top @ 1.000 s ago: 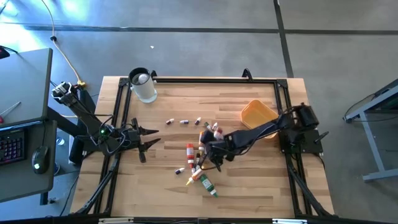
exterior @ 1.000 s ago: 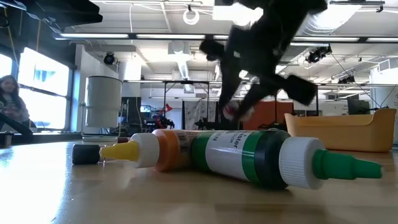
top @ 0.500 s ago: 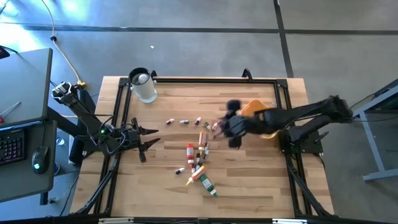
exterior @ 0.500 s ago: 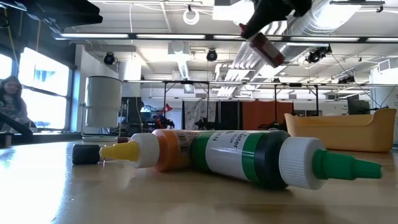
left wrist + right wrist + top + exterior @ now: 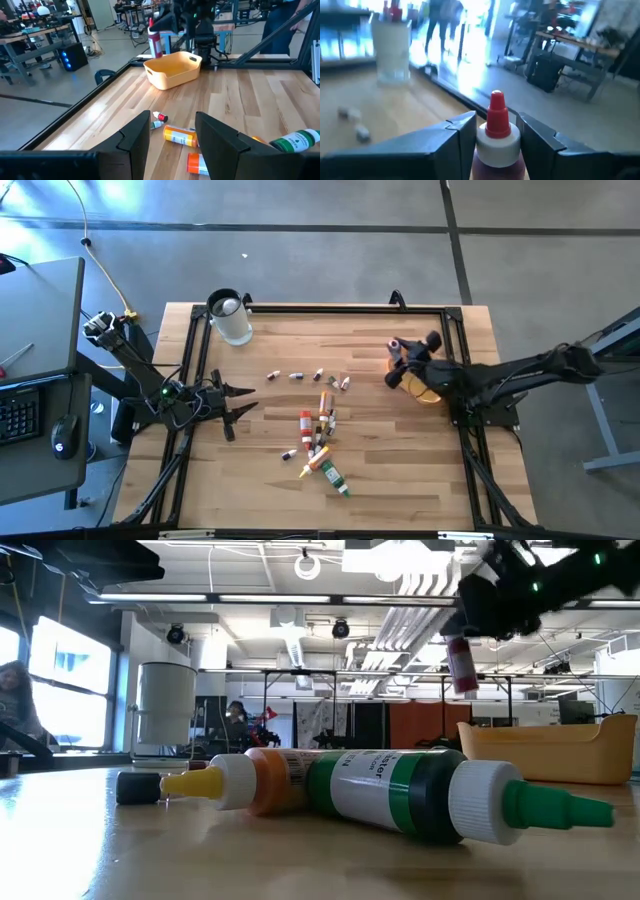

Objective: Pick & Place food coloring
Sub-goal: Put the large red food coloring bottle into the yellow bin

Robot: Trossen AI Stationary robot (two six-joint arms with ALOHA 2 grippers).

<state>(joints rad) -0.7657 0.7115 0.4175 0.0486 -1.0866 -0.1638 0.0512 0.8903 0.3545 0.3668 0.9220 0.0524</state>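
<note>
My right gripper (image 5: 398,348) is shut on a red food coloring bottle (image 5: 496,120) with a white collar and a red tip. It holds the bottle in the air over the left rim of the orange-yellow tray (image 5: 172,72). The other bottles lie on their sides in a loose pile (image 5: 318,435) mid-table, among them a green one (image 5: 400,795) and an orange one (image 5: 270,780). A few tiny vials (image 5: 295,376) lie farther back. My left gripper (image 5: 245,398) is open and waits high at the table's left side, pointing toward the pile. My right gripper pinches the red bottle between its two fingers (image 5: 455,140) at the white collar (image 5: 496,146) below the tip. The fingers come roughly level from the table's right. The bottle is lifted clear and stands about upright, tip up, with its body (image 5: 461,665) hanging below the fingers.
A white round canister (image 5: 232,320) stands at the far left corner. A black frame (image 5: 320,308) runs around the table's edges. Bare wood lies between the pile and the tray. People and workbenches show in the room behind.
My right gripper has risen from the pile mid-table and swung toward the table's right and far side, to the tray. It has stayed shut on the red bottle, which is now carried high over the tray's rim. The pile has kept its place.
</note>
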